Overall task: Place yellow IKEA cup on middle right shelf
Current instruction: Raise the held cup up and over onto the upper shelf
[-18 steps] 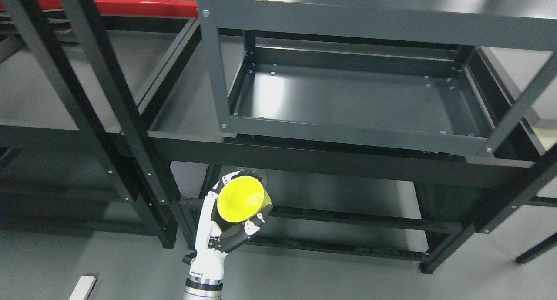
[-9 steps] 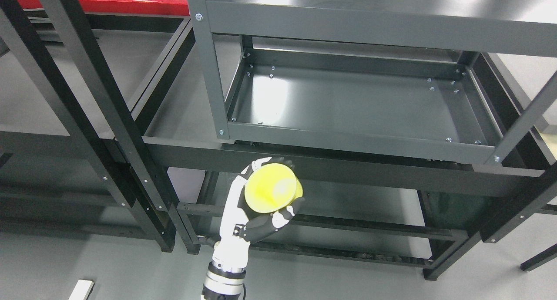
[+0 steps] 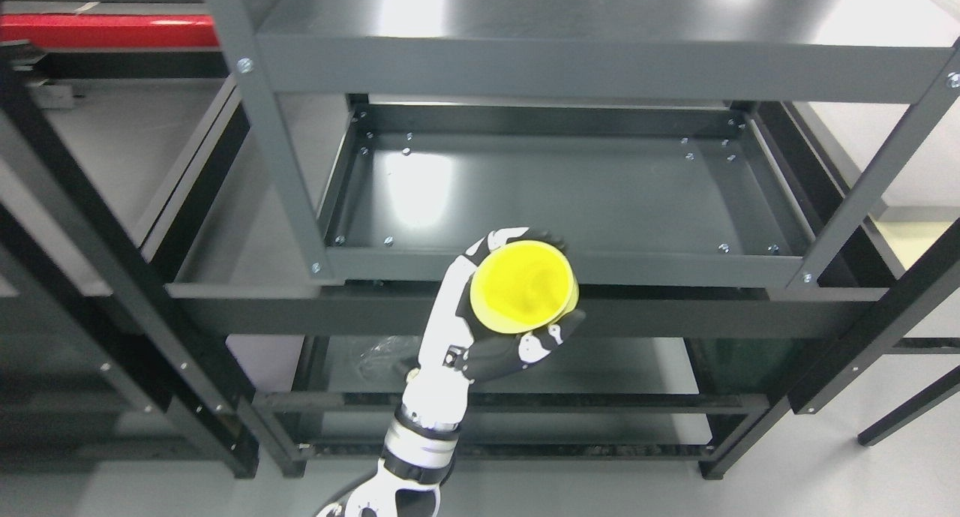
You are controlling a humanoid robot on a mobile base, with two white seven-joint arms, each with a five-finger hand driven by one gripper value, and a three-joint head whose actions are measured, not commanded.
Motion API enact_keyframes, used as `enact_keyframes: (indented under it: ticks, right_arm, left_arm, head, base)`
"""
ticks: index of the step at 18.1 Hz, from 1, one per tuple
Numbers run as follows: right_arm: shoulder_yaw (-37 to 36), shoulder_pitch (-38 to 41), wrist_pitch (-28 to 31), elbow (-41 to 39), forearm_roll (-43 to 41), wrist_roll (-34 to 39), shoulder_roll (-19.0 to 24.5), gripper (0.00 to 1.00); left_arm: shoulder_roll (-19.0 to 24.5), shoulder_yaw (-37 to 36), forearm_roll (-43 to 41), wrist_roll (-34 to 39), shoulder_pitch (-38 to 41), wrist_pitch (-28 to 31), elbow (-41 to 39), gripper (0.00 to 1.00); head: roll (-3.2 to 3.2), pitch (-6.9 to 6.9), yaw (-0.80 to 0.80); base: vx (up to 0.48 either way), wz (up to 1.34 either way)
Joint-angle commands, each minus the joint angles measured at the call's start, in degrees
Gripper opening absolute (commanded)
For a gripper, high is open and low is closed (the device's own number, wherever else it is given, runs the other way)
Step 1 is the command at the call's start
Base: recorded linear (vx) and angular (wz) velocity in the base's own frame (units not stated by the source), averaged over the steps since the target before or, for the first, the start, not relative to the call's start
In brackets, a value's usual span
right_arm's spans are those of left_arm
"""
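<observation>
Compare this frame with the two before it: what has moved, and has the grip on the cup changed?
The left hand has carried the yellow cup up and to the right, from below the crossbeam to the front rail of the middle shelf. The camera has shifted too, so the rack sits differently in frame. The grip is unchanged: fingers still wrap the cup, its open mouth towards the camera. The shelf remains bare.

red beam | upper left, behind dark rack frames

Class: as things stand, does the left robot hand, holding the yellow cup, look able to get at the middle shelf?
Probably yes: the left robot hand holds the yellow cup at the middle shelf front rim, and nothing shows on that shelf.
</observation>
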Motion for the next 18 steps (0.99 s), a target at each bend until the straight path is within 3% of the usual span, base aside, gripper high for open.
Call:
enact_keyframes:
  ticks: [1, 7, 11, 18]
  right_arm:
    - [0.97, 0.79, 0.05, 0.00, -1.40, 0.02, -1.00, 0.99]
    - [0.97, 0.79, 0.05, 0.00, -1.40, 0.02, -1.00, 0.99]
    - [0.97, 0.79, 0.05, -0.09, -1.40, 0.02, -1.00, 0.99]
    - [0.97, 0.79, 0.05, 0.00, -1.40, 0.02, -1.00, 0.99]
  left_arm:
    - [1.00, -4.19, -0.01, -0.10, -9.56, -1.09, -0.80, 0.02]
    - [1.00, -5.59, 0.25, 0.17, -22.39, -0.65, -1.68, 0.00]
    - [1.00, -7.79, 8.14, 0.25, -30.82, 0.13, -2.48, 0.00]
    - [1.00, -7.18, 18.87, 4.98, -41.99, 12.42, -2.39, 0.00]
  head:
    - [0.00, 0.00, 0.00]
    - [0.00, -0.01, 0.00]
    - [0.00, -0.02, 0.00]
    - [0.00, -0.01, 0.00]
  base:
    - [0.160, -0.15]
    - [0.188, 0.06]
    - [0.125, 0.13]
    - [0.008, 0.01]
